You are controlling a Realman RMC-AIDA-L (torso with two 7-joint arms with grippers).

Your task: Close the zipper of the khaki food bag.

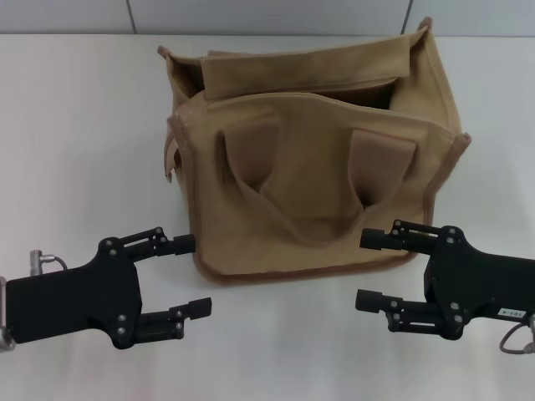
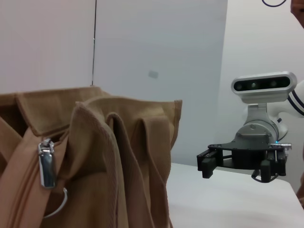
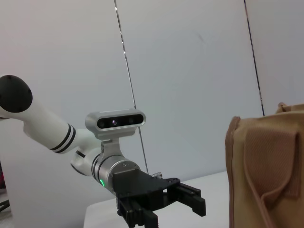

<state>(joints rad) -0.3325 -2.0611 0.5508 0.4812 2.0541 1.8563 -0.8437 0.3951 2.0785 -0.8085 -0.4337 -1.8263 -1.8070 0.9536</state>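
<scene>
On the tabletop [image 1: 75, 125], nothing is zipped yet: the bag [image 1: 318, 180] gapes at the top.

My left pincer [image 1: 188, 276] hangs by the bag's near left corner and my right pincer [image 1: 374, 269] by its near right corner, both with jaws spread wide and holding nothing, neither touching the zipper. The bag stands upright in the middle, handles flopped down its front. In my left wrist view the silver slider [image 2: 46, 163] sits at the near end of the zipper [image 2: 23, 190], so I judge the whole pull remains: brace the bag, pinch the tab, run it across.
</scene>
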